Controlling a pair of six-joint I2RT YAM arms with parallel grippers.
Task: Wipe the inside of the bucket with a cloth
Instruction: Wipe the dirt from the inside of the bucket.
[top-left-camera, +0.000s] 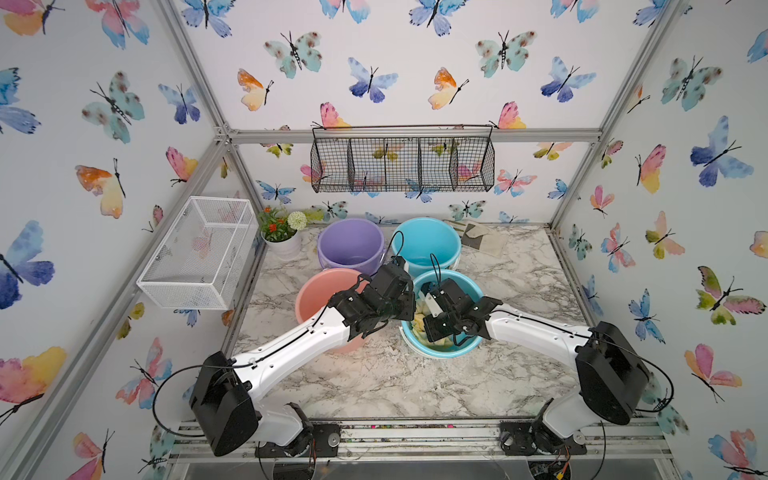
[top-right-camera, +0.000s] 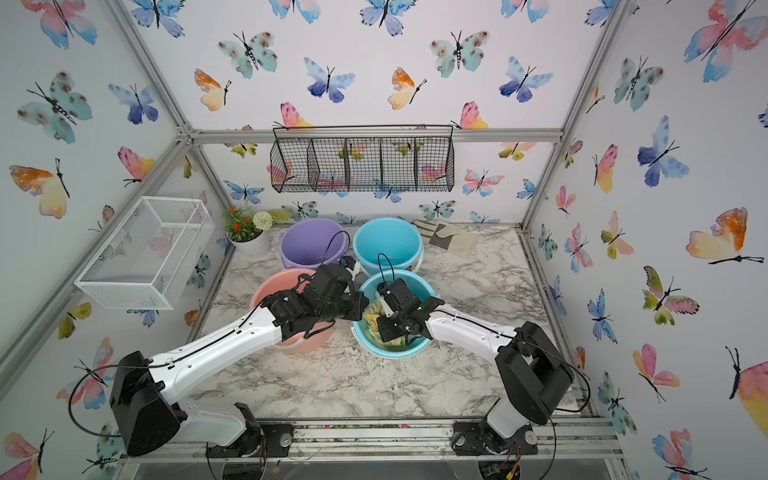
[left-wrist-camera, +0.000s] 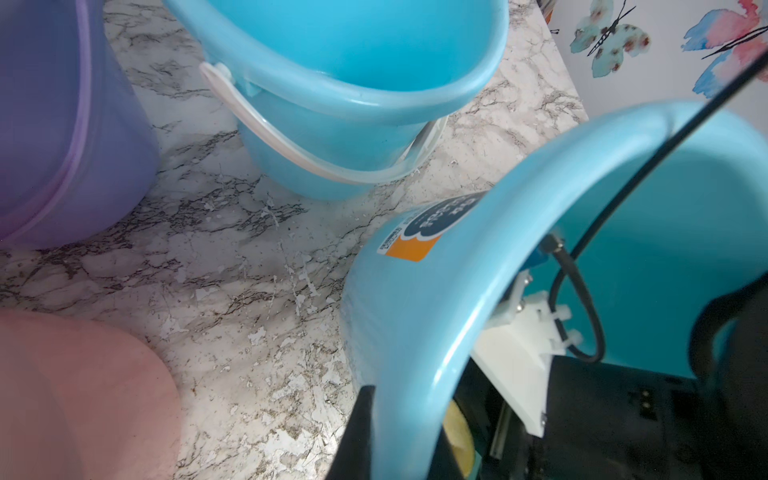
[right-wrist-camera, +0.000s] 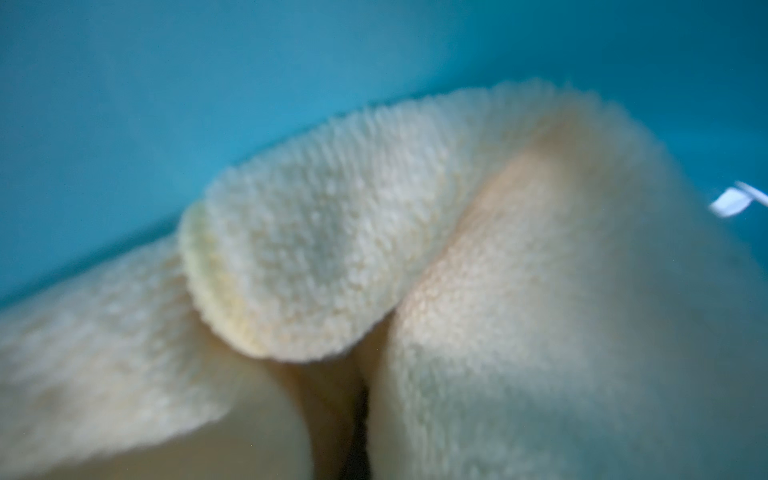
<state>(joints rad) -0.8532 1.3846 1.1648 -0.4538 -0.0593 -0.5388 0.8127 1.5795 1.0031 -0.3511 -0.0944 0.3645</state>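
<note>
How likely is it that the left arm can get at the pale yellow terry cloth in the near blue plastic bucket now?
Probably not. The left pincer is shut on the rim of the near blue plastic bucket, and the right arm fills its mouth above the pale yellow terry cloth.

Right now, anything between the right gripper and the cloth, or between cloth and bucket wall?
Nothing visible. The cloth lies inside the near blue bucket, against its wall; the right arm reaches in onto it, fingertips hidden.
</note>
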